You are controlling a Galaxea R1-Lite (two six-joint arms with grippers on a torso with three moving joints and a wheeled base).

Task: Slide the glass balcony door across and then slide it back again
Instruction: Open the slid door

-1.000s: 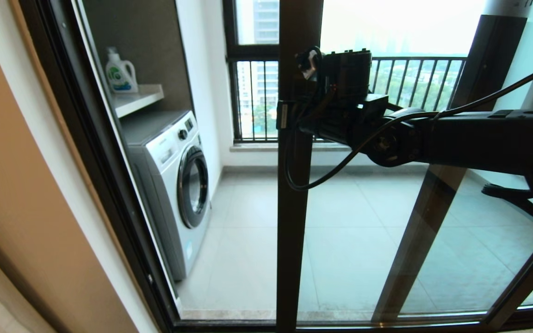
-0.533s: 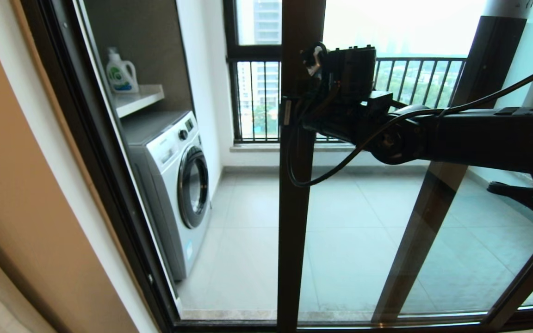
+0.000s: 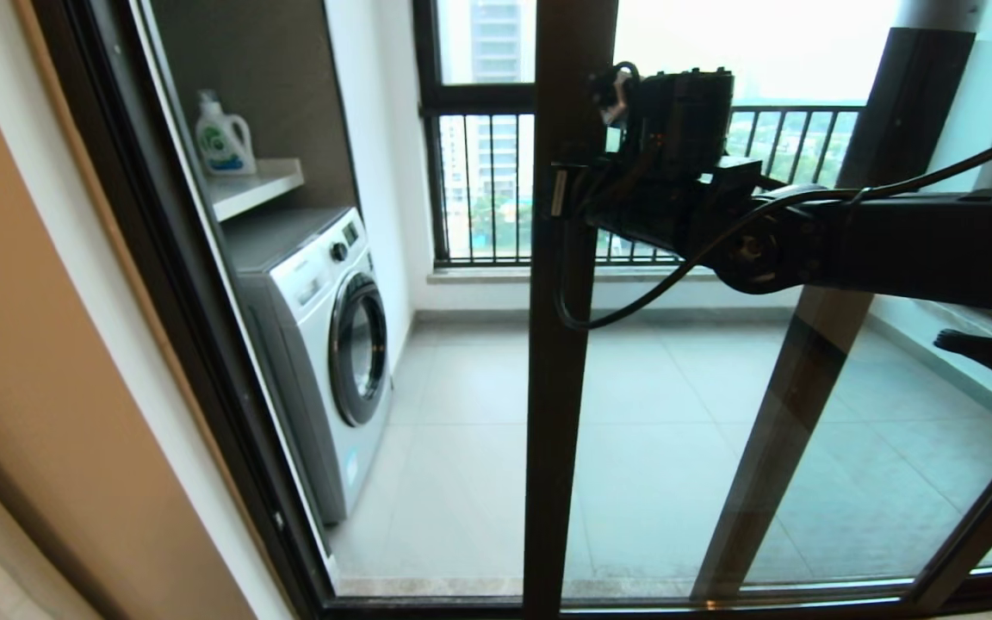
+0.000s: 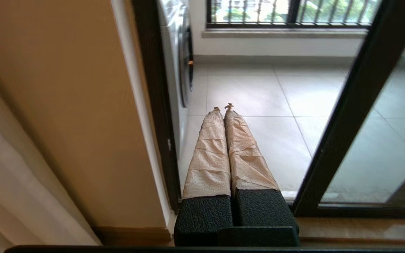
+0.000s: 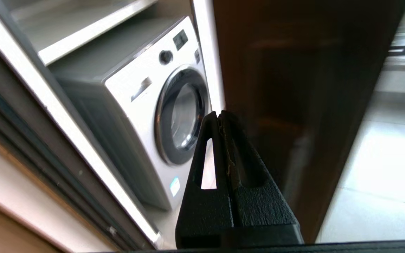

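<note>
- The glass balcony door point(image 3: 561, 362) is standing upright, its dark-brown edge post running top to bottom, its long axis vertical; the pane is stretching away to the robot's right of that post.
- The right gripper point(image 5: 220, 117) is reaching in from the right at upper-post height, its two black fingers pressed together with nothing between them, tips lying against the post's edge.
- Beyond those tips, on the left, a white washing machine point(image 3: 324, 344) is sitting in the open gap, with a detergent bottle point(image 3: 222, 136) on the shelf point(image 3: 259, 182) above.
- The left gripper point(image 4: 223, 109) is hanging low near the doorway's wall side, its tape-wrapped fingers closed and empty, pointing at the tiled floor point(image 4: 258, 95).
</note>
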